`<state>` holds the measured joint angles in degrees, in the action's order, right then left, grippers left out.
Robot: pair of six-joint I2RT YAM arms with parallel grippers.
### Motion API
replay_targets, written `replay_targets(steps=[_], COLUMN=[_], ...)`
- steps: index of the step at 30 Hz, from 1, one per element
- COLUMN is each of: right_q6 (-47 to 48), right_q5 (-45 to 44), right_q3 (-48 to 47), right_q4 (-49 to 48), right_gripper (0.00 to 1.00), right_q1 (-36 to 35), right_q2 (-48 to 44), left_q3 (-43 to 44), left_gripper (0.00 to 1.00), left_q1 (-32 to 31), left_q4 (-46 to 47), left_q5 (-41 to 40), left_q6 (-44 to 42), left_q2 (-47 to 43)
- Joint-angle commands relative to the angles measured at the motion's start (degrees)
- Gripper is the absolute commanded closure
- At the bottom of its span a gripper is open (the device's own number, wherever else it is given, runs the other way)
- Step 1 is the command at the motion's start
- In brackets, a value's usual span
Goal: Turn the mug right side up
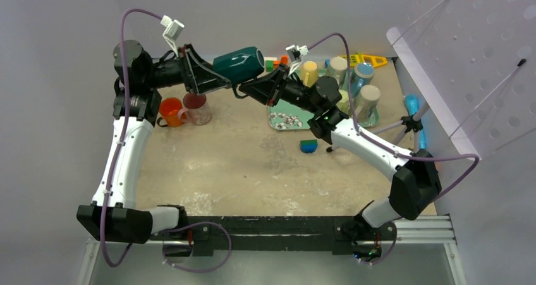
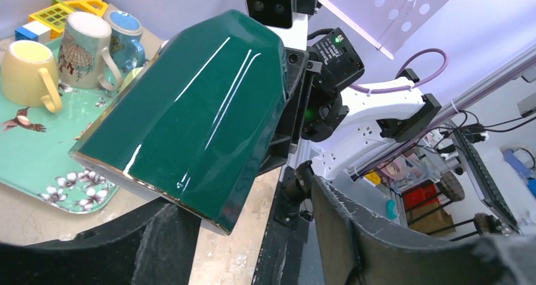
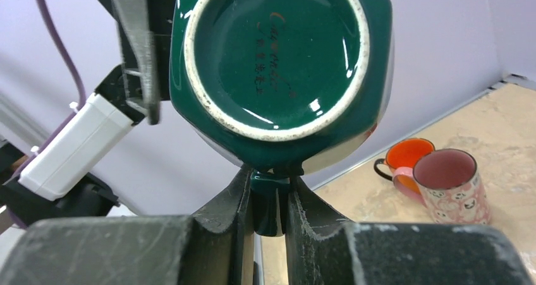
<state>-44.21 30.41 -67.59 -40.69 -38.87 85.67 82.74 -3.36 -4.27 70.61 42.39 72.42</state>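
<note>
I am watching my right gripper (image 3: 270, 187) pinching the handle (image 3: 268, 212) of the glossy dark green faceted ceramic mug (image 3: 278, 57) in mid-air, its base facing the right wrist camera. My left gripper (image 2: 253, 234) is standing spread at its rim end.

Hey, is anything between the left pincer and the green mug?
Nothing visible does. The green mug hangs in the air right in front of the open left pincer, while the right pincer holds it.

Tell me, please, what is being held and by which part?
The dark green mug, by its handle, pinched by the right gripper; the left gripper is open at its rim end.
</note>
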Motion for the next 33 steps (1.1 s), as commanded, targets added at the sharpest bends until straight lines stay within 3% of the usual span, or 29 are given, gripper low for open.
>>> replay_targets(steps=[1, 3, 5, 8, 10, 12, 13, 14, 15, 18, 22, 25, 27, 33], right_q6=[-2.53, -3.61, -4.57, -5.29, -3.41, 5.67, 10.86, 16.42, 20.40, 29.03, 32.97, 31.95, 30.12, 24.18], right_q5=[3.88, 5.00, 6.04, 7.06, 7.26, 0.44, -4.90, -11.78, -17.94, -32.76, -46.98, -54.54, -54.60, -51.93], right_q3=[-4.30, -4.54, -4.99, -5.88, -6.69, -8.42, -9.91, -11.34, -12.28, -13.13, -17.42, -23.36, -26.43, -30.07], right_q4=[-8.87, -10.03, -10.38, -9.17, -4.49, 7.98, 16.89, 24.21, 30.13, 39.34, 47.93, 52.95, 54.29, 51.33], right_gripper=[1.00, 1.00, 1.00, 0.98, 0.69, 0.27, 0.18, 0.16, 0.14, 0.11, 0.09, 0.07, 0.07, 0.10], right_q1=[-0.64, -1.21, -1.45, -1.48, -1.22, -0.26, -0.04, -0.06, 0.06, 0.72, 2.92, 5.77, 8.48, 15.27], right_q2=[-1.82, -0.92, 0.27, 2.35, 2.49, 1.39, 0.74, 0.27, -0.05, 0.36, 5.93, 13.05, 17.40, 26.77], left_q3=[0.71, 0.72, 0.15, -1.14, -0.16, 7.41, 12.66, 16.10, 17.02, 14.11, 6.64, 0.34, -3.67, -9.40], left_gripper=[0.37, 0.46, 0.62, 1.00, 1.00, 1.00, 1.00, 1.00, 1.00, 1.00, 1.00, 1.00, 1.00, 1.00], left_q1=[-0.07, -0.15, -0.29, -0.34, -0.28, -0.25, -0.40, -0.94, -1.10, -1.04, -1.04, -1.04, -0.87, 4.61], left_q4=[4.79, 5.33, 9.94, 15.82, 9.52, -15.77, -33.70, -45.70, -51.74, -59.65, -64.65, -65.70, -65.44, -59.87], left_q5=[-0.80, -0.87, 0.31, 1.20, 1.67, -0.35, -6.67, -15.42, -24.14, -47.71, -64.41, -72.86, -76.03, -76.52], left_q6=[0.14, 1.87, 7.29, 12.75, 7.76, -12.23, -26.54, -38.44, -45.62, -59.65, -70.85, -74.15, -75.81, -79.19], left_q2=[-2.35, -1.36, -0.19, 0.50, 0.30, 0.85, 1.83, 2.50, 2.59, 1.47, 0.76, 1.60, 2.62, 10.95])
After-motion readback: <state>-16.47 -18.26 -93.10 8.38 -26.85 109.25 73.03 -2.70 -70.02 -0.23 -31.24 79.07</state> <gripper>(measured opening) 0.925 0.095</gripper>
